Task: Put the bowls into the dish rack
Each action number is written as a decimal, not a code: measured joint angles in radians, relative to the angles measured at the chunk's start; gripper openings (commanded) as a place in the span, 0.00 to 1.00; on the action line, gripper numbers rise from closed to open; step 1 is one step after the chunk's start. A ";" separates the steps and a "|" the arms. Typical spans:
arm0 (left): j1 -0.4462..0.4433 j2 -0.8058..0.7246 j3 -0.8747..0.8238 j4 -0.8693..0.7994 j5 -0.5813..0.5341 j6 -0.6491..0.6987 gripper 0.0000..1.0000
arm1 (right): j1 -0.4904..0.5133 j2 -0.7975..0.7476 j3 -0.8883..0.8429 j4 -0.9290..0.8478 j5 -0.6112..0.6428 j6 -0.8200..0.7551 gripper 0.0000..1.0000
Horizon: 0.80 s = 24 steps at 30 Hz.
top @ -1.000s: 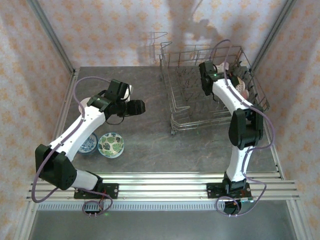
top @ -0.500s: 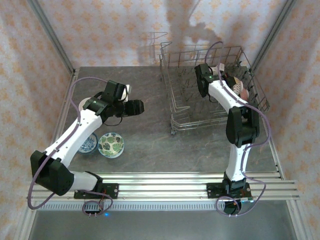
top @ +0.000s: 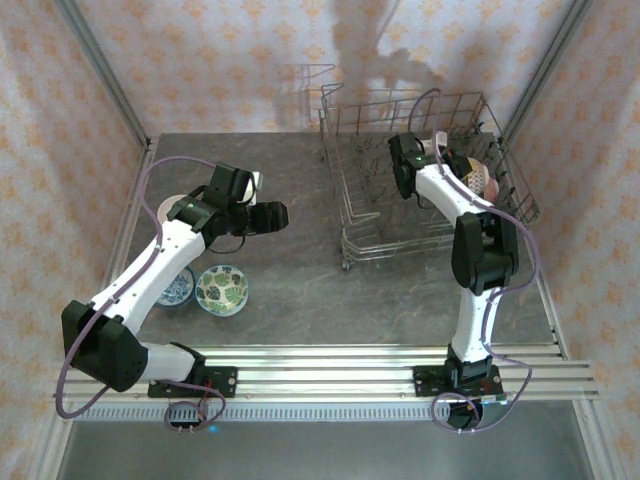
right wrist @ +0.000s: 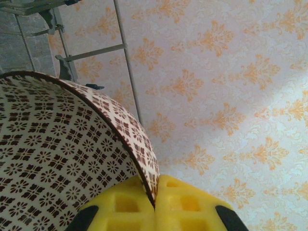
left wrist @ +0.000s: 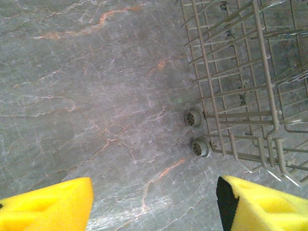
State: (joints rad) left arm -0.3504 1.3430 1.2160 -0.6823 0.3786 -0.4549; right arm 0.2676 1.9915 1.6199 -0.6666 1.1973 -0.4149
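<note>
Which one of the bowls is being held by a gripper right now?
The brown-and-white patterned bowl, pinched at its rim in the right gripper. The green floral bowl and blue-white bowl sit free on the table.

A staged robot test booth: floral-papered panel walls, aluminium frame rails, marble-look tabletop.

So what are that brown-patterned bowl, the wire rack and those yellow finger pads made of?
The bowl looks like glazed ceramic: thin hard rim, crisp brown print on white. The rack seems to be grey metal wire, thin stiff rods, possibly coated. The pads on the right end effector look like matte foam or soft rubber, with moulded pockets.
</note>
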 measured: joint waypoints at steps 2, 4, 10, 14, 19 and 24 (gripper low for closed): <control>0.000 0.000 0.000 0.000 0.001 0.000 0.70 | 0.008 0.013 0.007 -0.019 0.007 0.014 0.00; 0.000 0.000 0.000 0.000 0.001 0.000 0.70 | 0.017 0.030 0.018 -0.033 0.019 0.023 0.00; 0.000 0.000 0.000 0.000 0.001 0.000 0.70 | 0.035 0.058 0.035 -0.074 0.039 0.063 0.04; 0.000 0.000 0.000 -0.001 0.001 0.000 0.70 | 0.035 0.063 0.045 -0.097 0.039 0.090 0.05; 0.000 -0.005 0.000 -0.002 0.000 0.000 0.70 | 0.035 0.067 0.051 -0.121 0.038 0.117 0.06; 0.000 -0.024 0.000 -0.004 0.000 0.000 0.70 | 0.042 0.071 0.052 -0.142 0.037 0.143 0.13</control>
State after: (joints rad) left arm -0.3504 1.3186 1.2160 -0.6861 0.3782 -0.4549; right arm 0.3096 2.0628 1.6722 -0.8082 1.2339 -0.2714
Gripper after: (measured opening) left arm 0.697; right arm 0.092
